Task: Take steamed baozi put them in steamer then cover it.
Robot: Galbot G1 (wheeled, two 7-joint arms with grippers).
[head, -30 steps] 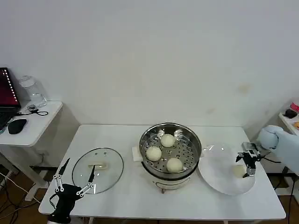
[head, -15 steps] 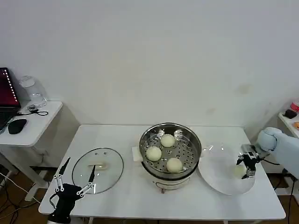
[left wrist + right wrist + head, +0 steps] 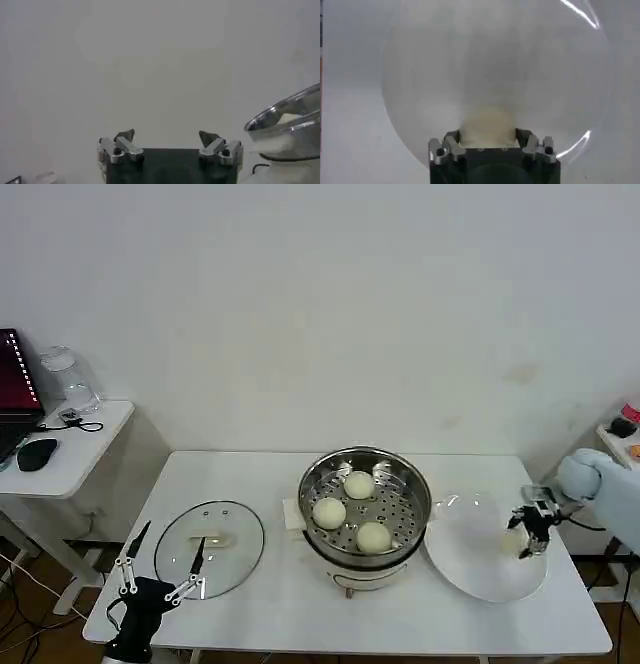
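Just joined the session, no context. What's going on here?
The robot is loading baozi into the steamer. Three buns already sit on its perforated tray. The right gripper has its jaws closed around the fourth baozi over the white plate, to the right of the pot. The left gripper waits with jaws open at the table's front left corner, beside the glass lid, which lies flat on the table, so the steamer is not yet covered.

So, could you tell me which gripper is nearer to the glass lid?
The left gripper: it hangs open at the glass lid's near edge. The right gripper is across the steamer, over the plate.
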